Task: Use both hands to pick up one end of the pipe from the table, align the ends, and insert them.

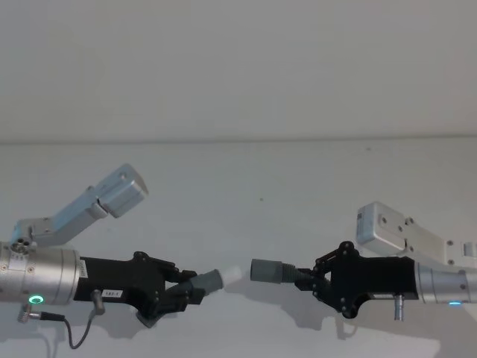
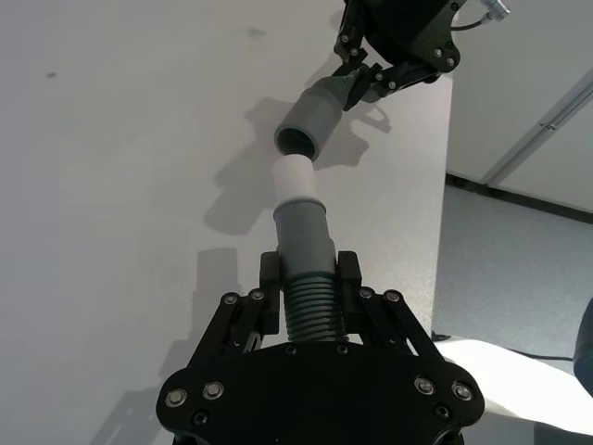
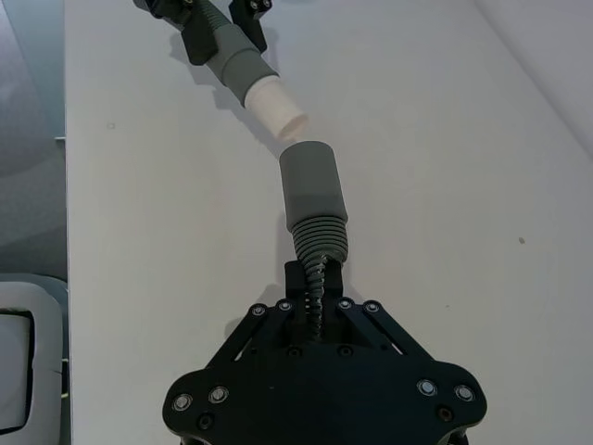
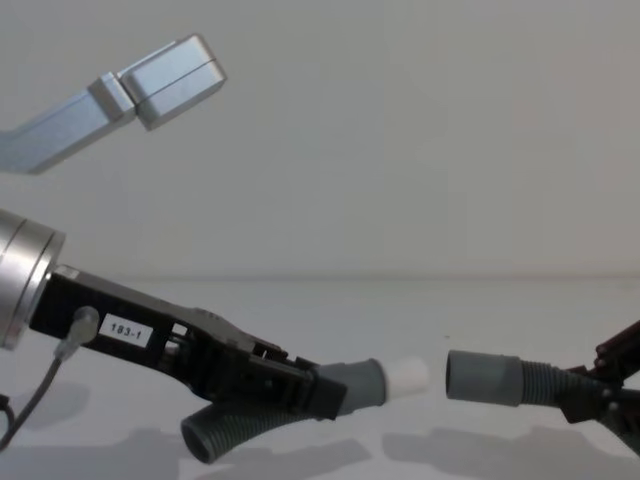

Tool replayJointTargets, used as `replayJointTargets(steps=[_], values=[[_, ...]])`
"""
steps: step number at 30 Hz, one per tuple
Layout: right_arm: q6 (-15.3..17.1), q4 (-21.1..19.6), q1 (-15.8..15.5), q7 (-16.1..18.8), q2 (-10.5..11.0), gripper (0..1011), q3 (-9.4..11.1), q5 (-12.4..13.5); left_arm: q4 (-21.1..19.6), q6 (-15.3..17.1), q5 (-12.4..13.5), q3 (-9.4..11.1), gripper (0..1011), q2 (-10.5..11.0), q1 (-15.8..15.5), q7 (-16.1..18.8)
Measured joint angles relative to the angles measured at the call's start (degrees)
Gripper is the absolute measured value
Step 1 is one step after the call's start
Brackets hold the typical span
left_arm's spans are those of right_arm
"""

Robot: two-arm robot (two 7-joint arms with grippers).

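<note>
We've got the left black gripper (image 1: 181, 292) clamped on the ribbed hose with the white spigot tip (image 1: 232, 274), the right black gripper (image 1: 311, 277) clamped on the hose with the grey sleeve (image 1: 267, 270), ends facing, nearly touching, ready to insert

We see a plain off-white wall (image 1: 238, 67) behind the white table (image 1: 298, 186), meeting it along a straight edge. Past the table's side, grey floor (image 2: 519, 269) shows, with a bright light patch (image 2: 519, 385) on it.
</note>
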Motion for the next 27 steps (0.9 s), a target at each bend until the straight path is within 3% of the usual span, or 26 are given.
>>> replayJointTargets(steps=[27], values=[[-1.6,-0.3,1.2,2.7,1.1,72,-0.9,2.8,1.6,0.2,-2.2,1.8,329,-0.6,-2.3,-2.1]])
